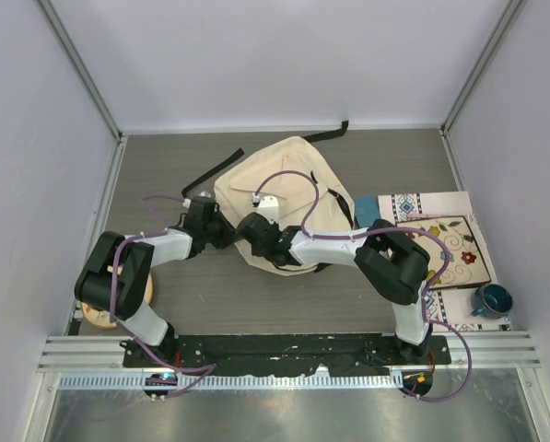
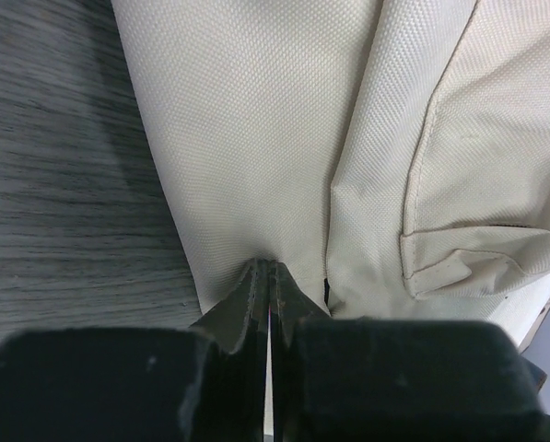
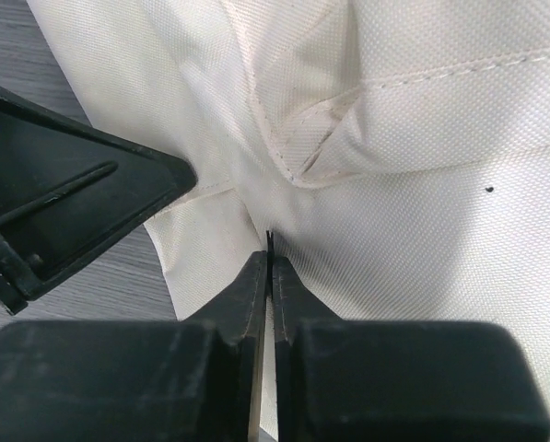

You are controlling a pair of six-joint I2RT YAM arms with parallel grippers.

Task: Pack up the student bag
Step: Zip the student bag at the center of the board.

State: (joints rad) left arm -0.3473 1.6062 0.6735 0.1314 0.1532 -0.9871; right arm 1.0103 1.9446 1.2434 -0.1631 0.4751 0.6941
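The student bag [image 1: 288,180], cream fabric with black straps, lies flat in the middle of the table. Both grippers meet at its near left edge. My left gripper [image 1: 223,232] is shut, its fingertips [image 2: 259,276] pinching a pucker of the bag's cloth [image 2: 256,138] just by the bag's edge. My right gripper [image 1: 253,230] is also shut; the cream cloth of the bag lies between its tips, below a stitched fold [image 3: 302,147]. The dark body of the left gripper [image 3: 63,207] shows at the left in the right wrist view.
A patterned board [image 1: 445,250] lies on a white patterned cloth [image 1: 413,204] at the right, with a blue mug [image 1: 491,299] near its front corner. A round wooden item [image 1: 98,313] sits under the left arm. A black strap [image 1: 210,171] trails left of the bag.
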